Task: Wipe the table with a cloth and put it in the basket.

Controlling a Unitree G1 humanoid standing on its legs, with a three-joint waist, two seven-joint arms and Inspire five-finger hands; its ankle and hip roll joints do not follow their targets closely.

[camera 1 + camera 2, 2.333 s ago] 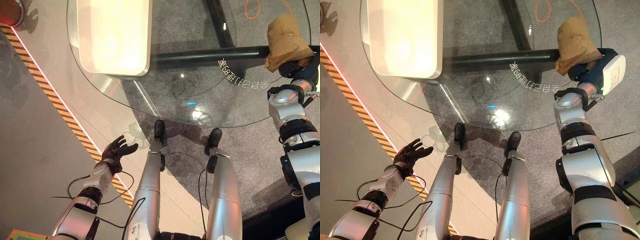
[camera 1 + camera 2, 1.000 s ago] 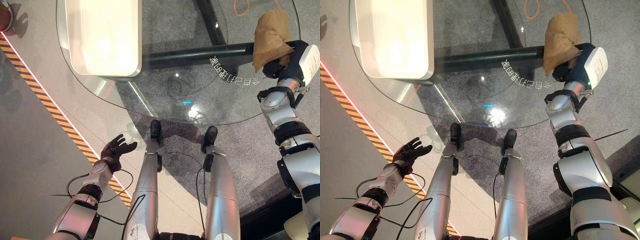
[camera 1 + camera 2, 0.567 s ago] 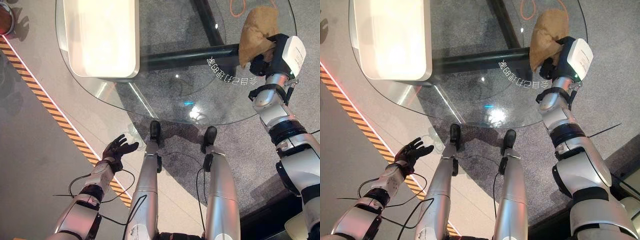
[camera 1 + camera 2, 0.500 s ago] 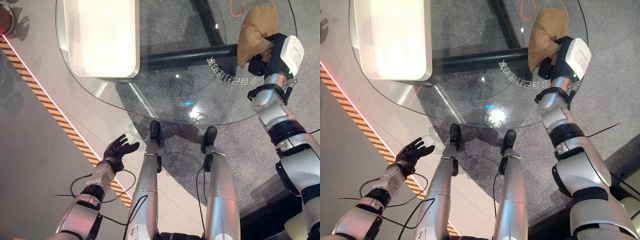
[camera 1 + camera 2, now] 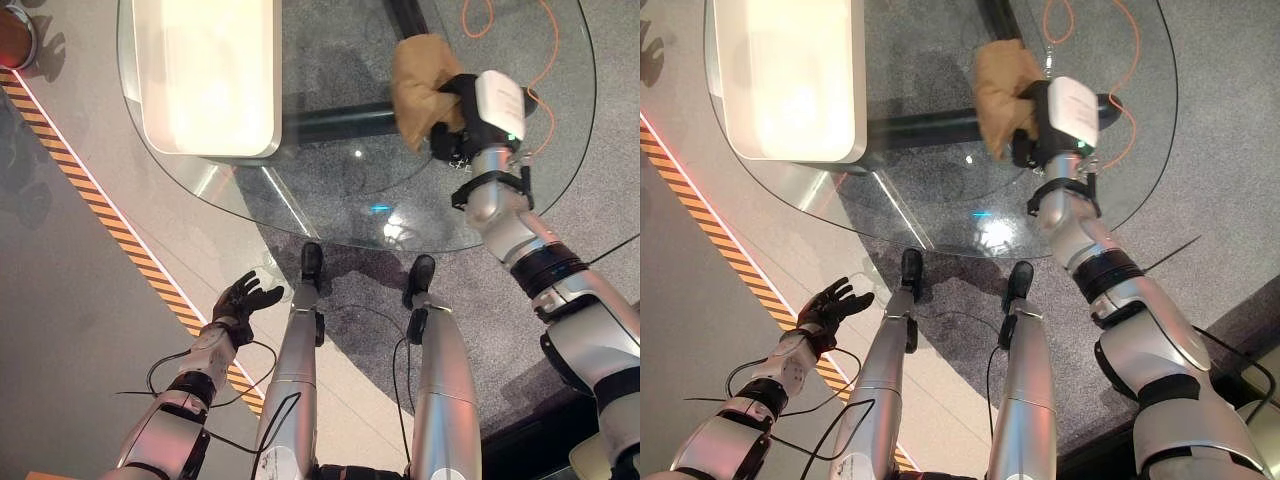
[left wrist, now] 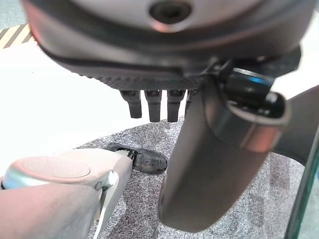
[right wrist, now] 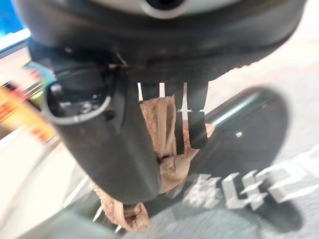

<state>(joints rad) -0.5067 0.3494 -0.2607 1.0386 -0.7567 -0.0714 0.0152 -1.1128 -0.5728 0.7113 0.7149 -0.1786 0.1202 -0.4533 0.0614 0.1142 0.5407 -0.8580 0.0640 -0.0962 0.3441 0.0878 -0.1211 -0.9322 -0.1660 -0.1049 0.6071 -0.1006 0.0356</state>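
A tan cloth lies bunched on the round glass table, near its middle and towards the far side. My right hand grips the cloth from the right. In the right wrist view the cloth sits between the thumb and the curled fingers. A cream-white rectangular basket stands on the table's far left. My left hand hangs low over the floor on the left with its fingers straight and nothing in it.
A black beam runs under the glass. An orange cable loops on the carpet at the far right. A yellow-black striped line crosses the floor on the left, and a round red thing sits at the far left.
My right hand has slid the cloth leftwards across the glass, from the right rim to near the middle. The left hand has hardly moved.
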